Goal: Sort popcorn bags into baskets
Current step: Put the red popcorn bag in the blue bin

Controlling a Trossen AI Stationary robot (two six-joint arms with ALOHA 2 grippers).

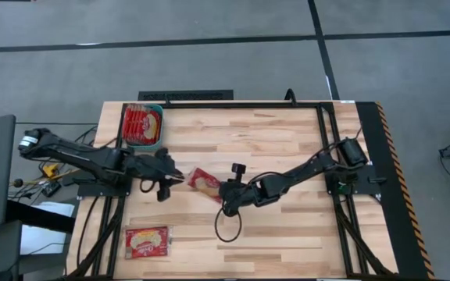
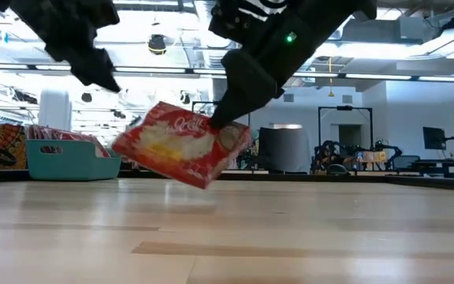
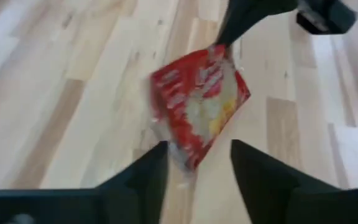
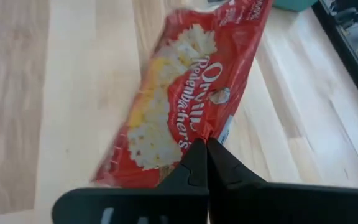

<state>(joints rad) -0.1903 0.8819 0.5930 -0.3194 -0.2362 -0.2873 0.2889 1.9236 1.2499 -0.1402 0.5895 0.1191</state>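
Red, glossy and slightly crumpled, a flat popcorn packet (image 1: 204, 183) is being held above the pale planked wooden table (image 1: 287, 140) near its middle, tilted with one corner dipping toward the boards and casting a faint shadow in the low view. It is being pinched at one edge by the right gripper (image 4: 207, 144), whose dark fingers are being pressed tightly together on the thin film beside the white lettering and the cream-yellow popcorn picture. Just beside the packet's other end, the left gripper (image 3: 197, 163) is being held with its two broad, matte black fingers (image 3: 143, 177) parted; the packet's lower corner is being seen in the gap between them, though whether they are touching it cannot be told. Nearer the front edge of the table, on the left arm's side, a second packet (image 1: 147, 241) is lying flat on the wood, well apart from both arms. Farther back, at the far left corner, the teal-green plastic basket (image 1: 159, 108) with rounded corners is being filled with several more red packets (image 1: 142, 124), standing on edge and showing above its rim in the low view.
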